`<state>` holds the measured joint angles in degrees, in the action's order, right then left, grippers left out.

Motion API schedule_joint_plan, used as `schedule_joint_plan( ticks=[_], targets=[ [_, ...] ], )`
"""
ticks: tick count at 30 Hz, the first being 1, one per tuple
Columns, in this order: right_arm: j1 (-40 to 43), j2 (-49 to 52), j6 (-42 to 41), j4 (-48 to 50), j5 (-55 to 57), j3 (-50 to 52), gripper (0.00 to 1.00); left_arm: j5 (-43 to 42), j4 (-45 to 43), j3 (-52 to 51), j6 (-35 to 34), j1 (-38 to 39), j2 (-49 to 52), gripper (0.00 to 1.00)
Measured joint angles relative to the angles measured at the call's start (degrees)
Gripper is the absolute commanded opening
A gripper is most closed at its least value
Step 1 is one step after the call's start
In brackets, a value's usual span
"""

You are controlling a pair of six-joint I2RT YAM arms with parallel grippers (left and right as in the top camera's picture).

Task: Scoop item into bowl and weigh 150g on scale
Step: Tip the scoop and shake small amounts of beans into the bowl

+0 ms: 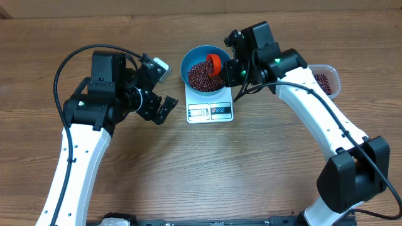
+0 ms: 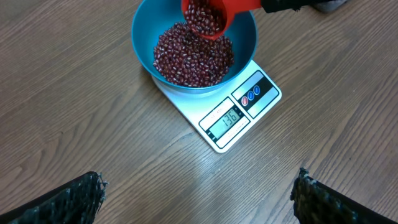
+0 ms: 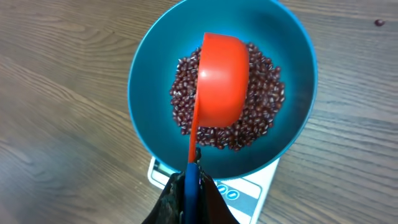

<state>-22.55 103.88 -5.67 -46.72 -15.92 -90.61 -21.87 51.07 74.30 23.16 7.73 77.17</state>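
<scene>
The blue bowl (image 1: 194,55) (image 2: 143,31) (image 3: 155,68) stands on the white scale (image 1: 210,111) (image 2: 239,115) (image 3: 249,193), whose display reads about 136. Dark red beans (image 1: 201,76) (image 2: 193,59) (image 3: 264,99) heap in the bowl. Over it a red scoop (image 1: 214,63) (image 2: 208,15) (image 3: 221,78) is tipped on its side, beans still in its mouth. My right gripper (image 1: 229,70) (image 3: 193,186) is shut on the scoop's blue handle. Left of the scale, my left gripper (image 1: 164,88) (image 2: 199,196) hangs open over bare wood, holding nothing.
A clear plastic tub (image 1: 326,80) with more beans sits at the right, behind my right arm. One stray bean (image 3: 379,23) lies on the wooden table beyond the bowl.
</scene>
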Motion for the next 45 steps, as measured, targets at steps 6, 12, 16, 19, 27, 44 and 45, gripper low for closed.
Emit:
schedule_joint_plan(
  ticks=[6, 12, 16, 19, 27, 44, 45],
  targets=[
    [-0.4, 0.0, 1.4, -0.1, 3.0, 0.0, 0.04, 0.0, 0.0, 0.0, 0.0, 0.0, 0.0, 0.99],
    [-0.4, -0.1, 2.6, -0.3, 5.0, 0.0, 0.04, 0.0, 0.0, 0.0, 0.0, 0.0, 0.0, 0.99],
    [-0.4, -0.4, 3.1, -0.6, 5.7, -0.1, 0.04, 0.0, 0.0, 0.0, 0.0, 0.0, 0.0, 1.00],
    [-0.4, -0.7, 3.7, -0.9, 5.9, -0.2, 0.04, 0.0, 0.0, 0.0, 0.0, 0.0, 0.0, 1.00],
    [-1.1, -0.9, 5.2, -0.9, 5.9, -0.2, 0.04, 0.0, 0.0, 0.0, 0.0, 0.0, 0.0, 1.00],
    [-1.2, -0.9, 5.6, -1.6, 5.9, -0.2, 0.04, 0.0, 0.0, 0.0, 0.0, 0.0, 0.0, 1.00],
    [-1.2, -0.9, 5.6, -1.6, 5.9, -0.2, 0.04, 0.0, 0.0, 0.0, 0.0, 0.0, 0.0, 1.00]
  ],
)
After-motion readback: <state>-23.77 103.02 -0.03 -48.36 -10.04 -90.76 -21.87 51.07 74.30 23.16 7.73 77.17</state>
